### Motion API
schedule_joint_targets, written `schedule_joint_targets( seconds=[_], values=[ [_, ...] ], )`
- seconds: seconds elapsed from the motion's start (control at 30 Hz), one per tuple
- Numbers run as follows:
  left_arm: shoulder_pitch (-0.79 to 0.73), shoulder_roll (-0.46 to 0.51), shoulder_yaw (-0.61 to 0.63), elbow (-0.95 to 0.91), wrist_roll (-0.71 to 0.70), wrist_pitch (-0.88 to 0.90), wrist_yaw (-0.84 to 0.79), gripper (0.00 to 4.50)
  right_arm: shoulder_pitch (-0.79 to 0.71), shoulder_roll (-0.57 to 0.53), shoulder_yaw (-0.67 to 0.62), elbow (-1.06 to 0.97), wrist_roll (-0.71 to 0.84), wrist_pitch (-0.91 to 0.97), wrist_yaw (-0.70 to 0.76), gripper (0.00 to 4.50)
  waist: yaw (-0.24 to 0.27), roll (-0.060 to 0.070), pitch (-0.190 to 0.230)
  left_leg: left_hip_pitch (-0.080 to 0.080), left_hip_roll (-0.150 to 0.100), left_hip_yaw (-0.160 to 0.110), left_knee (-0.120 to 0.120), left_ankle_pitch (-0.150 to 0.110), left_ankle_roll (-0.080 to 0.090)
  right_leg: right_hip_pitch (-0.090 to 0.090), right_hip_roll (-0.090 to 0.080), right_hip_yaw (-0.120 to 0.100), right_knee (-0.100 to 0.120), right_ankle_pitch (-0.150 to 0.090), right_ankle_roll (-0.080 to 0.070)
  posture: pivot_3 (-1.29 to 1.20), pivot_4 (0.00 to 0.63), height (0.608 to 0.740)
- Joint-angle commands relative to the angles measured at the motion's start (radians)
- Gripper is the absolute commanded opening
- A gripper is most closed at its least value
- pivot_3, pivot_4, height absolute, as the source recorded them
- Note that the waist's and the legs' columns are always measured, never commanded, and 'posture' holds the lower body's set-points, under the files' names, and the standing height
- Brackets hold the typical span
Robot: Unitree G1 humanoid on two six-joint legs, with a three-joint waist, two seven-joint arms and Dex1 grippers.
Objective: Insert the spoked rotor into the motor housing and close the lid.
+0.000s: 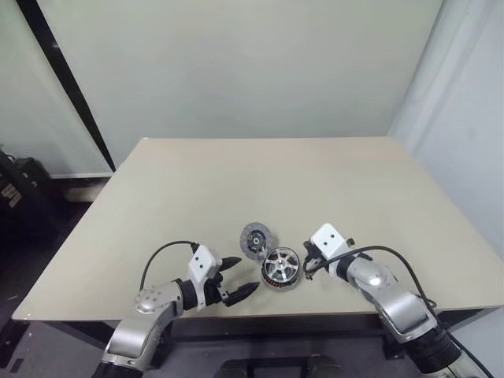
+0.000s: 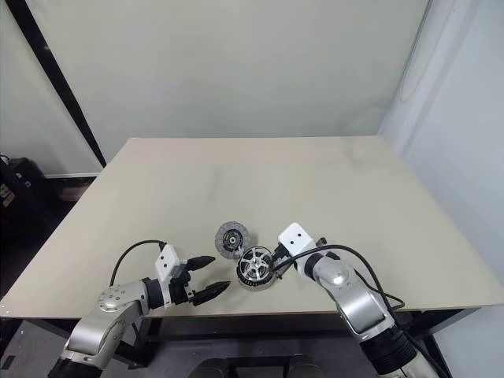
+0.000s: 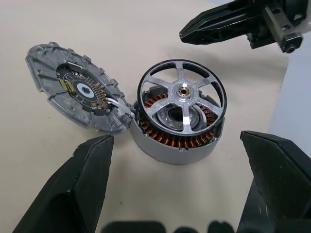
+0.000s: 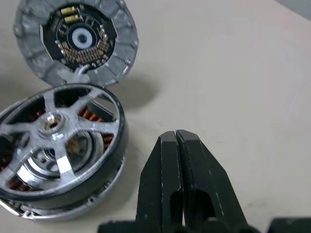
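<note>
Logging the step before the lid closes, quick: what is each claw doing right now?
Left claw: open, holding nothing, near the motor housing.
Right claw: shut, empty, beside the spoked rotor.

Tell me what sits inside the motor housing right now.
The spoked rotor sits tilted in the motor housing, over the copper coils, which show through its spokes. The housing's floor is covered.

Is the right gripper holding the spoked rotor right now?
No, the right gripper is shut on nothing beside the motor housing, where the spoked rotor sits tilted on top.
</note>
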Motion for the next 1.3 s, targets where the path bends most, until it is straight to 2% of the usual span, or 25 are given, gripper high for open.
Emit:
schedule_joint_targets(
  seconds=[0.03, 0.53, 0.77, 1.1, 1.3],
  values=[
    [-0.006, 0.008, 0.02, -0.021, -0.012, -0.011, -0.006, 4.5, 0.0, 0.018, 0.013, -0.024, -0.017, -0.011, 0.031, 0.04, 0.0, 0.0, 0.0, 0.0, 0.0, 0.0, 0.0, 0.0, 0.0, 0.0, 0.0, 0.0, 0.0, 0.0, 0.0, 0.0, 0.0, 0.74],
    [-0.006, 0.007, 0.019, -0.02, -0.01, -0.012, -0.003, 4.5, 0.003, 0.06, 0.021, -0.033, -0.076, -0.031, 0.059, 0.04, 0.0, -0.001, 0.0, 0.0, 0.0, 0.0, 0.0, 0.0, 0.0, 0.0, 0.0, 0.0, 0.001, 0.0, 0.0, 0.0, 0.0, 0.74],
    [-0.008, 0.008, 0.019, -0.014, -0.009, -0.016, -0.006, 4.5, 0.004, 0.109, -0.029, -0.055, -0.002, -0.021, 0.107, 0.04, 0.0, -0.001, 0.0, 0.0, 0.0, 0.0, 0.0, 0.0, 0.0, 0.001, 0.0, -0.001, 0.001, 0.0, 0.0, 0.0, 0.0, 0.74],
    [-0.015, 0.005, 0.018, -0.021, -0.01, -0.015, -0.004, 4.5, 0.028, 0.135, 0.036, 0.185, -0.085, -0.076, 0.105, 0.04, 0.0, -0.001, -0.001, 0.002, 0.0, 0.0, 0.001, 0.0, 0.0, 0.002, 0.0, -0.001, 0.001, 0.0, 0.0, 0.0, 0.0, 0.74],
    [-0.007, 0.009, 0.024, -0.03, -0.012, -0.013, 0.0, 4.5, 0.03, 0.142, 0.0, 0.141, -0.056, -0.067, 0.127, 0.04, 0.0, -0.004, -0.003, 0.003, 0.001, -0.001, 0.001, -0.002, -0.004, 0.003, 0.0, -0.001, 0.001, 0.0, 0.0, 0.0, 0.0, 0.74]
  ],
)
